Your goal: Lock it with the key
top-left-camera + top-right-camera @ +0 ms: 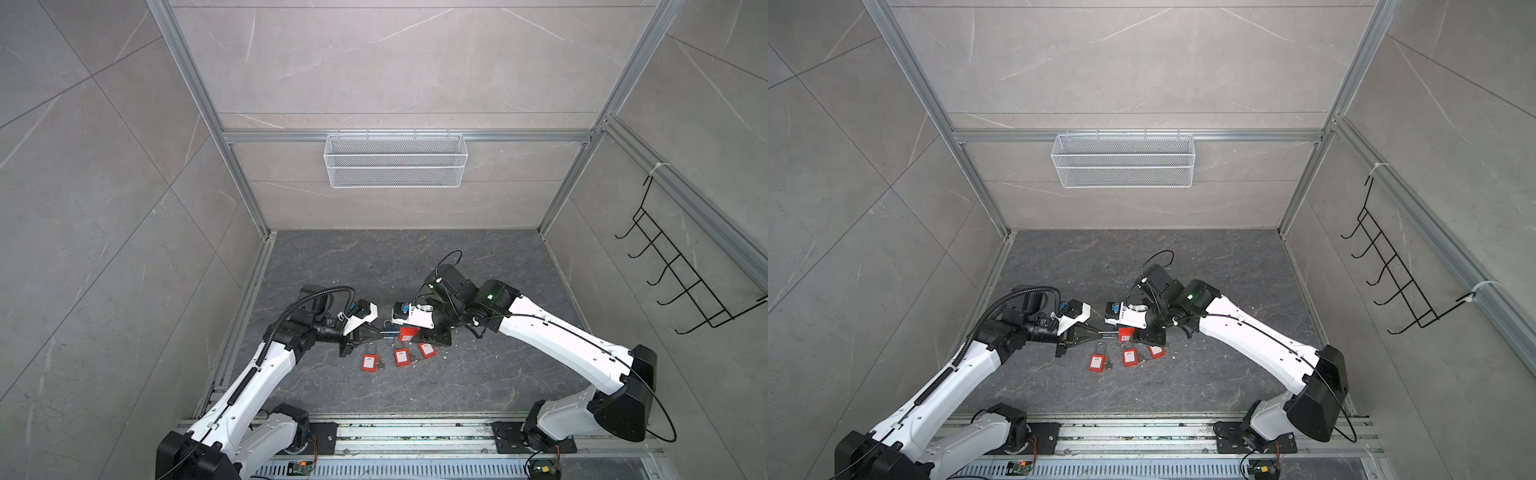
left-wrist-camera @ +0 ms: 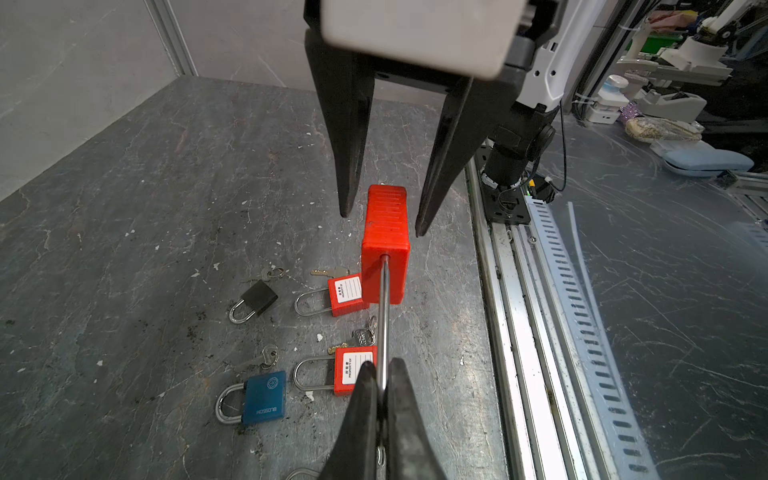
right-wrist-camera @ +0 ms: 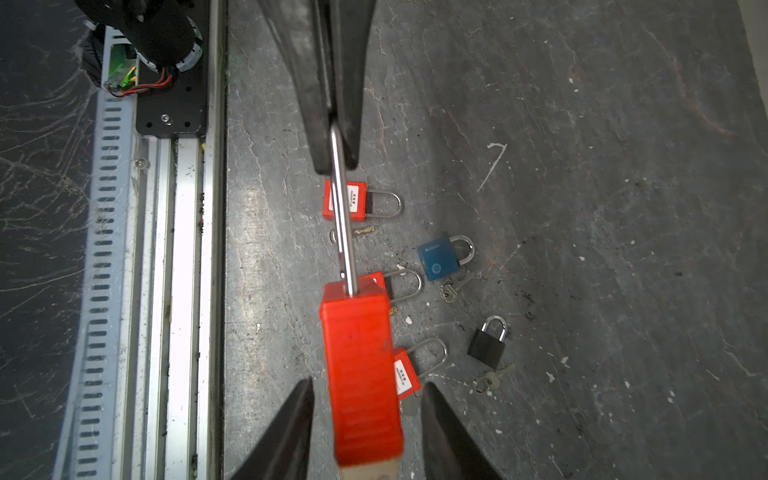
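Six padlocks and their keys, counted: one red padlock (image 2: 384, 249) up off the table (image 1: 478, 374), three more red ones lying on it (image 1: 369, 362) (image 1: 401, 356) (image 1: 427, 350), one blue padlock (image 2: 265, 397) and one black padlock (image 2: 259, 297). At least five keys (image 3: 453, 286) lie among them, two of them largely hidden. Two robot arms (image 1: 257, 374) (image 1: 561, 336) carry two end effectors (image 2: 383, 368) (image 2: 382, 224), one apiece. One white wire basket (image 1: 395, 162) hangs at 12 o'clock. One black wire rack (image 1: 681, 254) with five hooks hangs at 3 o'clock.
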Controlling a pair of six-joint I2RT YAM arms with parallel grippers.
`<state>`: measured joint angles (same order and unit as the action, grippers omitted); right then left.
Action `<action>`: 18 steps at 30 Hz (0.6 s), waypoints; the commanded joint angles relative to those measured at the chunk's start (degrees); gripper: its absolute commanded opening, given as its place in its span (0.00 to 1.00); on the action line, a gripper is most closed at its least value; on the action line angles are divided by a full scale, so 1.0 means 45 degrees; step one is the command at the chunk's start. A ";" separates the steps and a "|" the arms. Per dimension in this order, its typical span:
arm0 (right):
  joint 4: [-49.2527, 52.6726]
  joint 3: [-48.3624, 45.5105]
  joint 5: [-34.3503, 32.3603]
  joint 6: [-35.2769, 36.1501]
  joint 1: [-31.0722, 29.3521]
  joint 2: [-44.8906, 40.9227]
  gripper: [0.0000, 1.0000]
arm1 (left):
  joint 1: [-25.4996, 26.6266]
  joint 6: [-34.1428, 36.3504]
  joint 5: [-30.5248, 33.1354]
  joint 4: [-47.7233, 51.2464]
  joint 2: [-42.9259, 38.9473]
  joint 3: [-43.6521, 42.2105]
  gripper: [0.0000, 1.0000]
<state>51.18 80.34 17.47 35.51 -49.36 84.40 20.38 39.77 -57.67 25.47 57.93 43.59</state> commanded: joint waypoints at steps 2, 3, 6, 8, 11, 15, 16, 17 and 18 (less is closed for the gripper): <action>0.0976 0.0544 0.0798 0.0155 -0.0015 0.0398 0.39 | 0.0084 -0.0313 -0.0892 -0.0854 -0.0318 0.0063 0.00; 0.1027 0.0580 0.0838 0.0136 0.0003 0.0438 0.38 | 0.0103 -0.0350 -0.0934 -0.0887 -0.0327 0.0068 0.00; 0.0904 0.0587 0.0884 0.0083 0.0003 0.0453 0.32 | 0.0167 -0.0511 -0.1051 -0.0971 -0.0332 0.0078 0.00; 0.0697 0.0575 0.0936 0.0054 -0.0007 0.0406 0.28 | 0.0246 -0.0608 -0.1075 -0.1008 -0.0307 0.0054 0.00; 0.0424 0.0595 0.0913 0.0039 -0.0010 0.0327 0.22 | 0.0329 -0.0894 -0.1277 -0.1127 -0.0208 0.0027 0.00; 0.0019 0.0479 0.0641 0.0056 -0.0160 0.0190 0.16 | 0.0407 -0.1196 -0.1702 -0.1161 0.0006 0.0096 0.00; -0.0074 0.0422 0.0629 0.0059 -0.0233 0.0171 0.16 | 0.0448 -0.1305 -0.1746 -0.1266 0.0034 0.0080 0.00; -0.0176 0.0386 0.0677 0.0031 -0.0284 0.0170 0.15 | 0.0498 -0.1429 -0.1756 -0.1430 0.0055 0.0022 0.00; -0.0314 0.0325 0.0720 -0.0031 -0.0333 0.0141 0.15 | 0.0533 -0.1563 -0.1783 -0.1582 0.0072 -0.0008 0.00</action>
<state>53.34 81.60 19.51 35.86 -49.67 86.04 21.63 35.00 -59.77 22.85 58.19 43.44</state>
